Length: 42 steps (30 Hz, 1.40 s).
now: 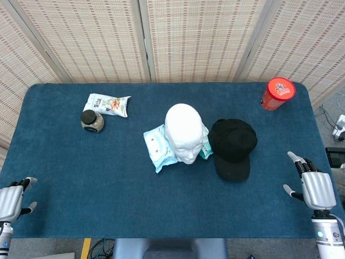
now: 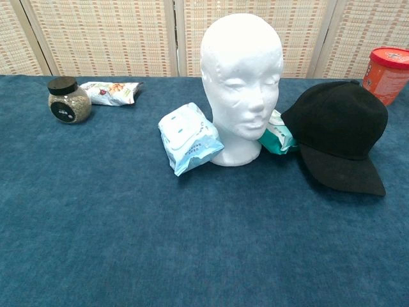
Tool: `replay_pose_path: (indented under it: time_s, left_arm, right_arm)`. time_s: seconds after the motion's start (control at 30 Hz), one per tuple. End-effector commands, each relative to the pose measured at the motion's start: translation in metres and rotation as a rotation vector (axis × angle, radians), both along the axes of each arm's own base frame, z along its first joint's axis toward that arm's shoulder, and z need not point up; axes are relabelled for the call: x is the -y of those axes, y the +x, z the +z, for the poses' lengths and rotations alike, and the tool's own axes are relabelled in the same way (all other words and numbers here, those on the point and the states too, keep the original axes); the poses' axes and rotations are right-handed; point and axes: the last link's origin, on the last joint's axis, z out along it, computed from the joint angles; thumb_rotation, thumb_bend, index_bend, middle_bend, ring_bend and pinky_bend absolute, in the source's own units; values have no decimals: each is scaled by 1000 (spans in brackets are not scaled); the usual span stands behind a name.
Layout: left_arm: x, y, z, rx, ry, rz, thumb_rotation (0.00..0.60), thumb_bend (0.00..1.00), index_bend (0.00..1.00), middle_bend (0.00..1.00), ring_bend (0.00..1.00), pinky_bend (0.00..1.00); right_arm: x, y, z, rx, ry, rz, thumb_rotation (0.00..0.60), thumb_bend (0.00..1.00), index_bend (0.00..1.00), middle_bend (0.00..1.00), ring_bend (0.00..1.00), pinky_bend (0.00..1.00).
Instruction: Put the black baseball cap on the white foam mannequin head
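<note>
The white foam mannequin head (image 1: 184, 133) (image 2: 241, 83) stands upright at the middle of the blue table, bare on top. The black baseball cap (image 1: 232, 147) (image 2: 340, 133) lies flat on the cloth just to its right, brim toward the table's front. My right hand (image 1: 314, 186) hovers at the front right corner, fingers apart and empty, well clear of the cap. My left hand (image 1: 11, 199) sits at the front left corner, also empty with fingers apart. Neither hand shows in the chest view.
A light blue wipes pack (image 1: 158, 147) (image 2: 189, 138) leans against the mannequin's left side and a teal pack (image 2: 276, 135) is wedged between mannequin and cap. A red canister (image 1: 277, 93) stands back right. A dark-lidded jar (image 1: 92, 120) and snack bag (image 1: 108, 104) sit back left.
</note>
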Motion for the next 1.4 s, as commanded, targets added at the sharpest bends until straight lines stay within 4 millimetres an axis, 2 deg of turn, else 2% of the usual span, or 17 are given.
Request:
replay_pose_path:
  time_s: [0.03, 0.17, 0.3, 0.47, 0.6, 0.83, 1.4]
  left_arm:
    - [-1, 2, 2, 3, 10, -6, 600, 173, 310, 426, 378, 537]
    - [-3, 3, 1, 13, 11, -4, 600, 173, 312, 434, 382, 538]
    - [-6, 0, -3, 19, -4, 0, 600, 173, 313, 438, 386, 538]
    - [-4, -5, -4, 28, -13, 21, 600, 173, 313, 443, 390, 540]
    - [-4, 3, -2, 30, 1, -6, 600, 173, 314, 452, 394, 540]
    - [-1, 5, -2, 28, -3, 2, 600, 173, 315, 462, 401, 542]
    - [-2, 4, 4, 49, 16, 14, 600, 173, 316, 483, 412, 544]
  right_arm:
    - [0, 1, -1, -23, -23, 15, 600, 0, 322, 385, 300, 510]
    - [-4, 1, -5, -41, -21, 5, 600, 0, 479, 554, 434, 532]
    - [-7, -2, -9, -103, -3, -5, 600, 0, 540, 653, 512, 588]
    - [-3, -6, -18, -165, 22, 9, 600, 0, 589, 726, 574, 621]
    - [4, -12, -33, -173, 28, 52, 600, 0, 616, 757, 600, 639]
    - [13, -14, -65, -129, 59, 138, 600, 0, 681, 812, 659, 683]
    - [28, 1, -122, -82, 125, 194, 600, 0, 691, 822, 665, 686]
